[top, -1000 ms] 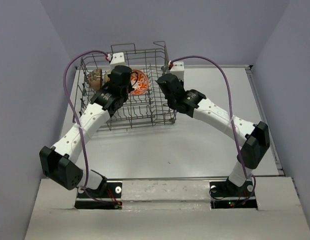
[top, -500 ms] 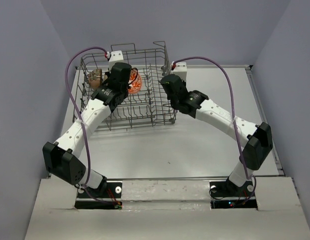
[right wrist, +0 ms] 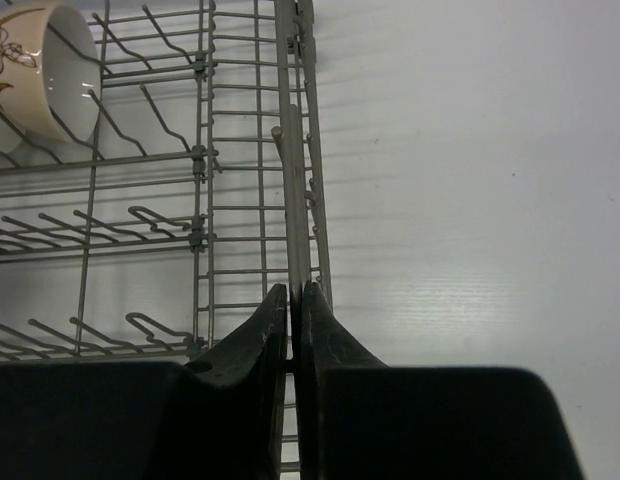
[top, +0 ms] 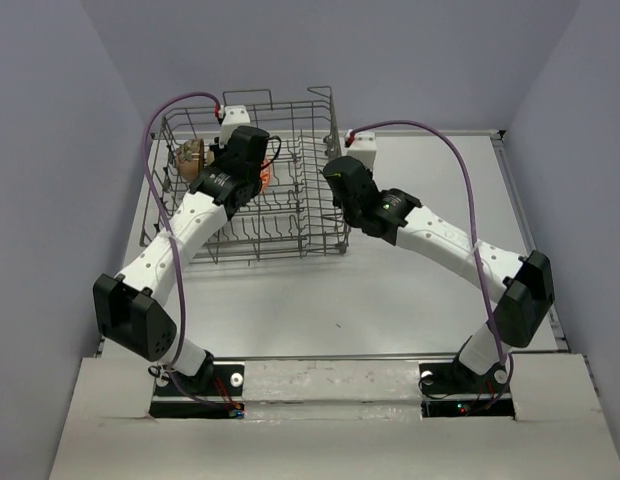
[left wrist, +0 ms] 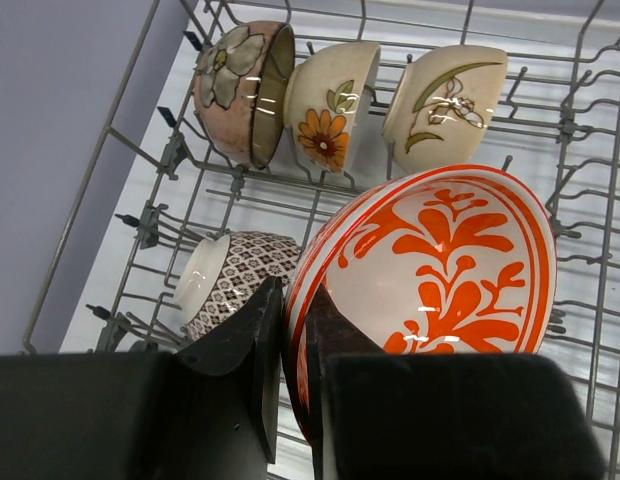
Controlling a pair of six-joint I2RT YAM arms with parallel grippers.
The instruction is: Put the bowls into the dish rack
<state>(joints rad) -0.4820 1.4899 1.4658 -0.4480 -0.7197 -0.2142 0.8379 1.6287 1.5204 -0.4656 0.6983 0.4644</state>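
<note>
One orange-red bowl (left wrist: 430, 270) (over the dish rack (left wrist: 175, 152)) hangs in left hand (left wrist: 294, 300).

Soft, even light fell from above, leaving only faint shadows on the white tabletop (top: 390, 290). Small glints marked the orange-red bowl (left wrist: 440, 270). The left pincer (left wrist: 295, 300) and right pincer (right wrist: 294, 295) looked dark and slightly blurred.

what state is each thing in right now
left hand: shut on orange bowl's rim
right hand: shut on rack's side wire
orange bowl: held on edge over the tines
pink bowl: racked on its side, far row
flower bowl: racked on its side, far row
leaf bowl: racked on its side, far row
grey bowl: racked on its side, nearer row
rack: holds four bowls
</note>
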